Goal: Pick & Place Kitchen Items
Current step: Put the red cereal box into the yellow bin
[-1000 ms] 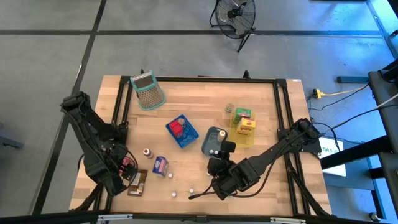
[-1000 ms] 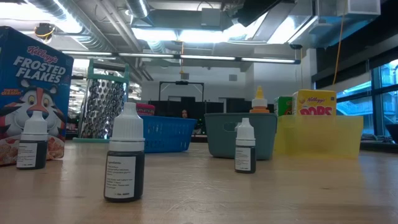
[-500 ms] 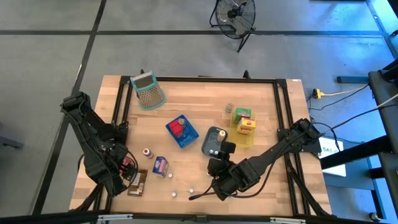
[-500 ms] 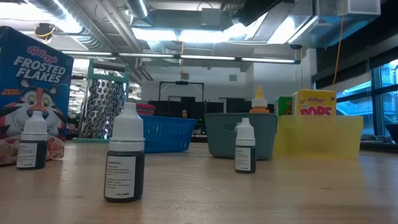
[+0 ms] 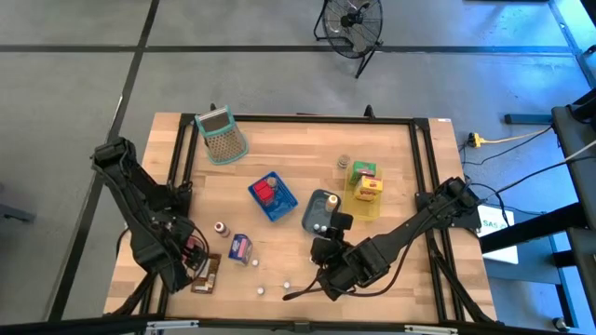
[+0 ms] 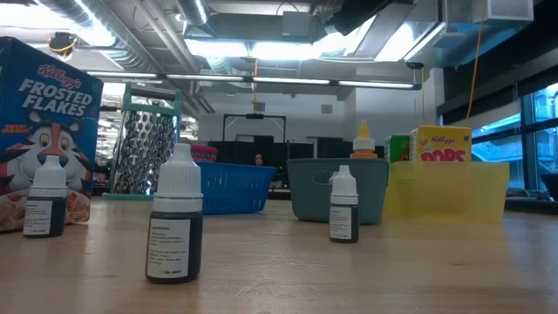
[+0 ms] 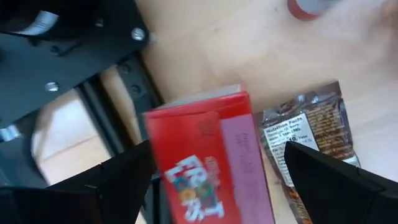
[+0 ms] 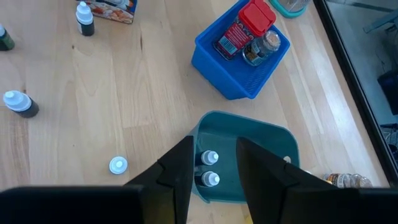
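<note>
High view first: the left gripper [image 5: 191, 261] sits at about eight o'clock on the wooden table [image 5: 279, 158], low over a red cereal box [image 5: 193, 247] that lies right beside a brown snack packet [image 5: 206, 273]. From the left wrist view, its two fingers [image 7: 118, 177] are spread wide on either side of the red box [image 7: 208, 155], not touching it that I can see, so the hand is released and holds nothing. The brown packet [image 7: 311, 146] lies just beside the box on the bare wood.

The right gripper [image 5: 321, 244] hangs near six o'clock, just at the edge of the teal tray [image 5: 318, 212]. In the right wrist view its fingers [image 8: 177, 168] stand apart above that tray's rim [image 8: 249, 121], empty, with two small white-capped bottles [image 8: 209, 168] lying inside the tray. The blue tray [image 8: 239, 56], toward the table's centre, carries a red-capped bottle [image 8: 245, 28] and a small jar.

At three o'clock from the blue tray, the yellow tray [image 5: 365, 200] holds little cereal boxes. A Frosted Flakes box [image 6: 44, 131] stands near the front edge, with three dropper bottles [image 6: 174, 218] upright around it. A grater [image 5: 221, 138] rests at eleven o'clock.
</note>
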Controlling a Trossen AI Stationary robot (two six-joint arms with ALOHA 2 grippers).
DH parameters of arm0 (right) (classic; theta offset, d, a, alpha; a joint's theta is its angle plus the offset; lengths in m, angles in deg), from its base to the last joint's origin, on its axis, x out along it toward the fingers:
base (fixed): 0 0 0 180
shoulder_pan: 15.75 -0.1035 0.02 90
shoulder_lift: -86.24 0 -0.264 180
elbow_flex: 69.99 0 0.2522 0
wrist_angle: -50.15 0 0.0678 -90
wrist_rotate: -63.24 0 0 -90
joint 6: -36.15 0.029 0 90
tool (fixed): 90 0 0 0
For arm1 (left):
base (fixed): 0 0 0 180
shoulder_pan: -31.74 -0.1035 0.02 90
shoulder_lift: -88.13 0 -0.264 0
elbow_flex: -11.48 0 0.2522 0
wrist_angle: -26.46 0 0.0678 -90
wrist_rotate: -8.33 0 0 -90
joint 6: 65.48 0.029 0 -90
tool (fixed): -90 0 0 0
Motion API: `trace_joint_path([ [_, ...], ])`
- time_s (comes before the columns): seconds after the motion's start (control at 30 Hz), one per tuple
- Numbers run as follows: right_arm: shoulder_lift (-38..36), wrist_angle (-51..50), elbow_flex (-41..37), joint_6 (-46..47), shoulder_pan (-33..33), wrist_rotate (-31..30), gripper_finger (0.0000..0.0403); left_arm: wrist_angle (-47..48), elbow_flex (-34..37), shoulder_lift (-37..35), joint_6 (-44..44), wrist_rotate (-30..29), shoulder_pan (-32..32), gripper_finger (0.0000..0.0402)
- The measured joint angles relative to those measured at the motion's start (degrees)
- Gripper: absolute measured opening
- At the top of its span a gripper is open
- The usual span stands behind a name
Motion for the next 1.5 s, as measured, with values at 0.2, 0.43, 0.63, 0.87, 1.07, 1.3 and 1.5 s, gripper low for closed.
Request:
trace_joint_path([
  [0.2,0.0,0.0,0.0,-0.2,0.0,0.0,0.0124,-3.2,2.6,0.0,1.2,0.5,0.0,0.0352],
  [0.43,0.0,0.2,0.0,-0.2,0.0,0.0,0.0124,-3.2,2.6,0.0,1.6,0.6,0.0,0.0349],
  [0.63,0.0,0.3,0.0,-0.2,0.0,0.0,0.0124,-3.2,2.6,0.0,1.7,0.5,0.0,0.0316],
  [0.87,0.0,0.3,0.0,-0.2,0.0,0.0,0.0124,-3.2,2.6,0.0,3.0,0.5,0.0,0.0268],
  [1.07,0.0,0.3,0.0,-0.2,0.0,0.0,0.0124,-3.2,2.6,0.0,3.4,0.7,0.0,0.0233],
  [1.3,0.0,0.3,0.0,-0.2,0.0,0.0,0.0124,-3.2,2.3,-0.2,4.8,0.9,0.0,0.0206],
  [1.5,0.0,0.3,0.0,-0.2,0.0,0.0,0.0124,-1.9,-0.2,-2.2,4.8,0.8,0.0,0.0199],
])
